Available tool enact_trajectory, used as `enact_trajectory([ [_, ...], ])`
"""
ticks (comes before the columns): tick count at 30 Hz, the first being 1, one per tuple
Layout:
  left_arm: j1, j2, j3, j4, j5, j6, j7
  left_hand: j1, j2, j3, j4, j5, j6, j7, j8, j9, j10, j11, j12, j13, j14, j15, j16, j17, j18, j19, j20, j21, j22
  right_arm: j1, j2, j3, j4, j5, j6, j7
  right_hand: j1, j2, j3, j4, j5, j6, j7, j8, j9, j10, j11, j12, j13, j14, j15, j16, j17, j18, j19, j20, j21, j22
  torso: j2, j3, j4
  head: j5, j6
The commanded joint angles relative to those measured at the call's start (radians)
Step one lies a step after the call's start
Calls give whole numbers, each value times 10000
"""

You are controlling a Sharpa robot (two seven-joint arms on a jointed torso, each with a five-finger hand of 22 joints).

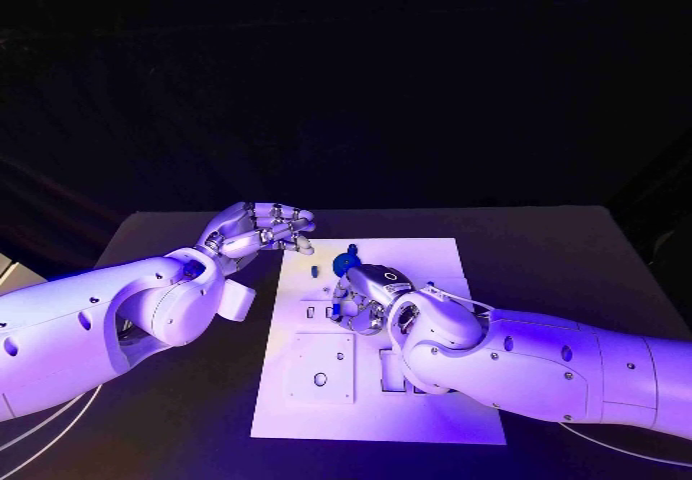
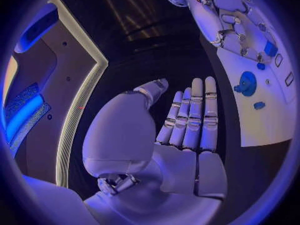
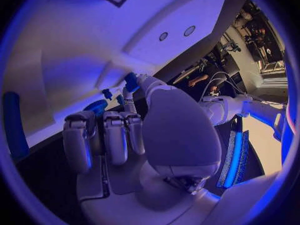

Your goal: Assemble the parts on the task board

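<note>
Matt white task board (image 1: 418, 400), matt black table (image 1: 577, 260)

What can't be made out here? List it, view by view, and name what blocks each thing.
- Head view: the right hand lies over the task board; it hides the board beneath, but not the blue block at its fingertips.
- Head view: the round blue part is partly hidden by the right hand.
- Right wrist view: the hand's own fingers cover part of the board's edge.
- Left wrist view: the left hand holds nothing; the board's far end is cut off by the circle's rim.

Head camera high above the task board (image 1: 378, 340); wrist cameras close, both sharing it.
</note>
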Motion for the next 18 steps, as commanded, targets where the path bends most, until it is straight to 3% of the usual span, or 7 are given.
enact_trajectory([
  [1,10,7,6,22,-31,177,40,82,28,68,-5,-34,21,91,10,10,35,-1,-44,-3,-59,-2,69,11,82,-63,12,38,10,-24,6,-15,-16,-166,185,-36,-45,-110,-6,-68,-56,-96,-6,-53,-41,1007,60,-12,2598,1061,68,33,2629,-67,1047,-21,44,2635,0,4,-1,1,0],
  [18,10,8,6,10,-32,196,24,79,23,68,0,-38,21,92,7,12,39,1,-53,-4,-74,1,79,25,82,-89,15,67,30,-34,15,-21,-12,-171,104,-5,-169,-338,-98,-56,-271,-454,157,-239,-131,838,207,-257,2432,1061,201,33,2629,-67,1047,95,44,2635,2,8,-3,0,-27],
])
